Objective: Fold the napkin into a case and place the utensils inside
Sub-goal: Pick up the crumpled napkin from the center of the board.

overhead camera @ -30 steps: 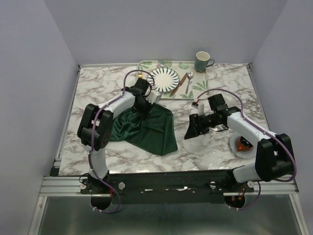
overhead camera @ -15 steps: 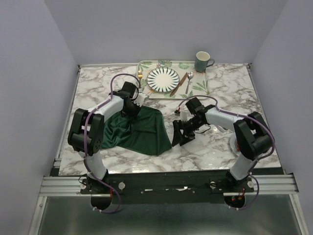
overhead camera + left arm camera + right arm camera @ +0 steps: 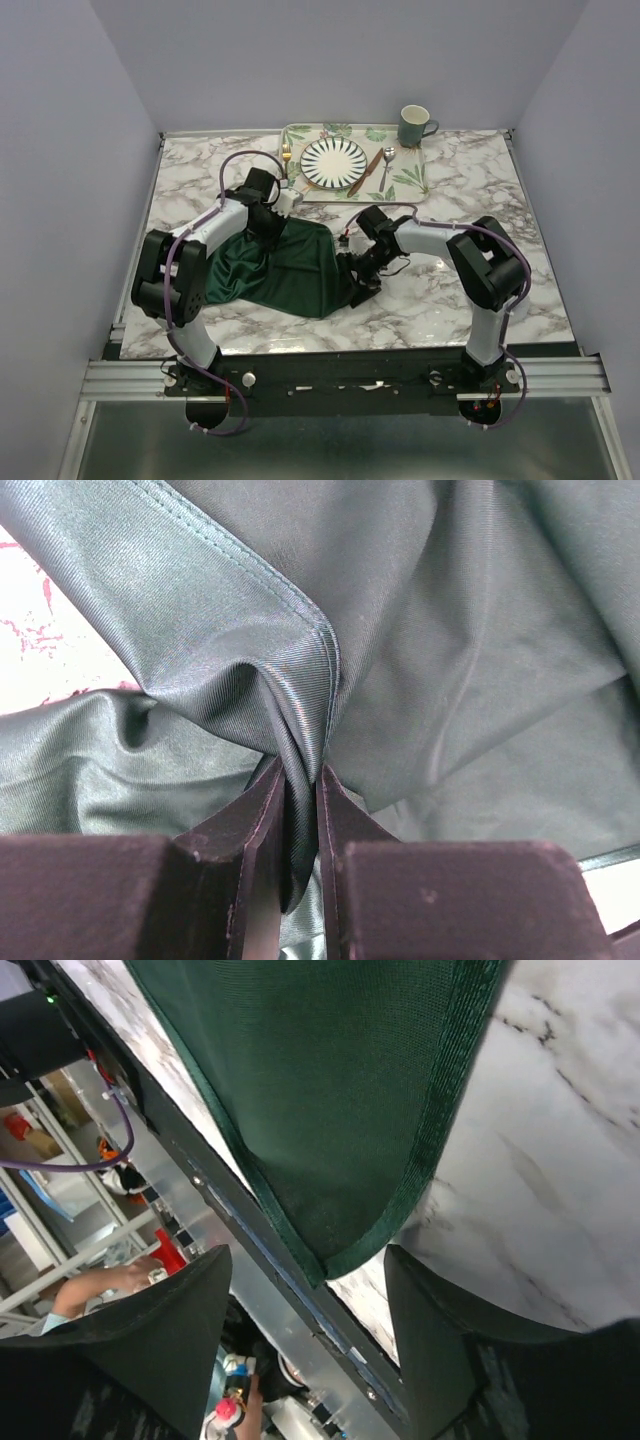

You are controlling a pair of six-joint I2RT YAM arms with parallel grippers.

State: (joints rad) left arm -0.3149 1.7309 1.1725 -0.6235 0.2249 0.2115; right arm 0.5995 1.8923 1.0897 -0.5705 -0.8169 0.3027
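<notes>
Green napkin point(image 3: 290, 268) lies rumpled on the counter's point(image 3: 440, 290) left-centre, long axis running left to right. Left tool point(image 3: 300, 770) pinches a fold at its far edge. Right tool point(image 3: 305, 1258) stands open at its near-right corner, bare marble beyond.

I am seeing the napkin point(image 3: 290, 272) lying rumpled on the table point(image 3: 440, 305); the left gripper point(image 3: 268, 225) is sitting at its far edge, the right gripper point(image 3: 357, 286) at its right corner.
</notes>
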